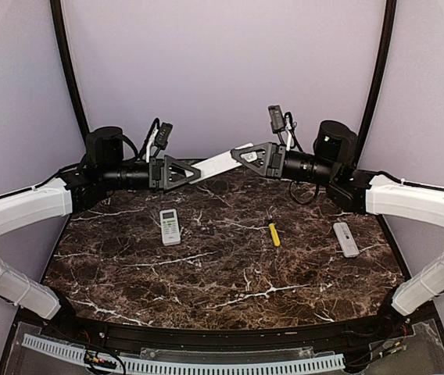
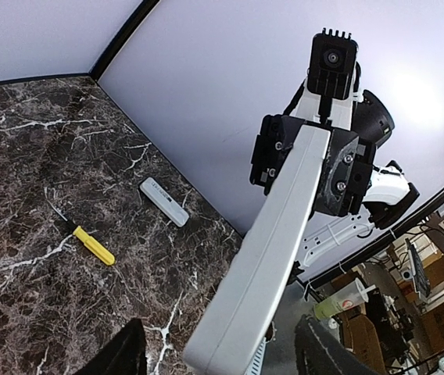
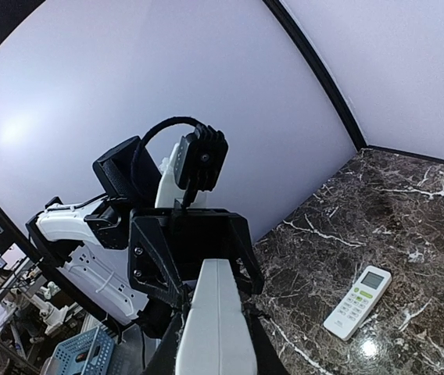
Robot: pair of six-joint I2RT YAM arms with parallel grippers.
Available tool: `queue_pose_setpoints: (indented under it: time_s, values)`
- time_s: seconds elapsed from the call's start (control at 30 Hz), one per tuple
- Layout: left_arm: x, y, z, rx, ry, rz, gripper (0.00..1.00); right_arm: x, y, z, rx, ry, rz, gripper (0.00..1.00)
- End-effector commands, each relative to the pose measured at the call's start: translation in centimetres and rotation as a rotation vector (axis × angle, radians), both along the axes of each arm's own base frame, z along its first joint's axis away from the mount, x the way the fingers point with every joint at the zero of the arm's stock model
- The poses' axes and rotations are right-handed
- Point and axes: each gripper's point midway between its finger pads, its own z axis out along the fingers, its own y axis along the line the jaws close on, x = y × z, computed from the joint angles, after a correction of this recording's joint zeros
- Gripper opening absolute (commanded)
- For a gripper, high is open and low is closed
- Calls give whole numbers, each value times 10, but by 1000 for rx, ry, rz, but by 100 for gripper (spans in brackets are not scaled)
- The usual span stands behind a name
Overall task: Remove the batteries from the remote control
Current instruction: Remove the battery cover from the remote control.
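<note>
The right gripper (image 1: 241, 155) is clamped on one end of a long white remote control (image 1: 218, 164) and holds it in the air, level with the wrist. The left gripper (image 1: 193, 172) faces it from the other side with the remote's free end between its jaws. In the left wrist view both fingers (image 2: 124, 351) stand apart from the remote's sides with a gap on each side, so this gripper is released and surrounds the end without gripping it. The remote spans the space between the two grippers, tilted up toward the right one. The batteries cannot be seen in any view.

A second remote with a small screen (image 1: 170, 226) lies flat on the marble table (image 1: 206, 281) below the left gripper, toward the arm bases. A yellow-handled screwdriver (image 1: 273, 234) lies below the right gripper, also toward the bases. A slim pale remote (image 1: 345, 239) lies outward from the right gripper, under that arm's forearm and near the screwdriver but apart from it.

In the right wrist view a blue slatted crate (image 3: 81, 351) sits off the table behind the left gripper. In the left wrist view a clear jug (image 2: 339, 301) stands off the table behind the right gripper. I cannot tell what either container holds.
</note>
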Motion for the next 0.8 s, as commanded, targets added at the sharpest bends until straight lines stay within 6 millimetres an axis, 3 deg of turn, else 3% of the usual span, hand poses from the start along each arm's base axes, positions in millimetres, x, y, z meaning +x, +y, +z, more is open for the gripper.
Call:
queue_pose_setpoints:
  time_s: [0.0,0.77]
  values:
    - [-1,1,16,-23,-46,10,61,-6,0,26,58,-52,8,0]
    - [-7,1,17,-64,-44,-9,33,3,-4,17,38,24,-48,0]
